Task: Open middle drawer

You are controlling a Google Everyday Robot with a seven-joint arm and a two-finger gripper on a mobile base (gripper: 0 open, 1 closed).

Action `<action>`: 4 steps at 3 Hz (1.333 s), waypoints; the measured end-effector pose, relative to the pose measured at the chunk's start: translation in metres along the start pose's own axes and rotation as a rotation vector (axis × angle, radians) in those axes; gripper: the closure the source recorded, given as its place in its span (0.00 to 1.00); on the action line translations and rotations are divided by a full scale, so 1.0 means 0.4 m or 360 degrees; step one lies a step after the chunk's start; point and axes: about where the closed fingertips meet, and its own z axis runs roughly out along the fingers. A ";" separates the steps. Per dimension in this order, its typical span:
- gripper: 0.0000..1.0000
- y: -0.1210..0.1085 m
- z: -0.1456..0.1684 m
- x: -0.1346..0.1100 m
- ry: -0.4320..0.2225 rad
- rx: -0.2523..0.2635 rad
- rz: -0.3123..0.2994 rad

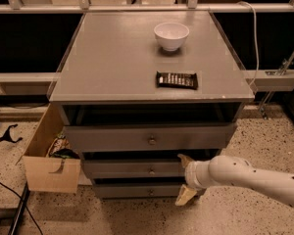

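The grey cabinet has three knobbed drawer fronts stacked below its top. The middle drawer is a narrow grey front with a small round knob, between the taller top drawer and the bottom drawer. My gripper reaches in from the right on a white arm, at the middle drawer's right end. It is open: one tan fingertip sits at the drawer front's upper edge, the other hangs below it by the bottom drawer. It holds nothing.
A white bowl and a dark snack bar lie on the cabinet top. A tan cardboard box with items in it stands against the cabinet's left side. Cables lie on the speckled floor at the left. A rail runs behind.
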 end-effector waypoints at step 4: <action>0.00 -0.088 0.153 0.030 0.0115 -0.0058 -0.0037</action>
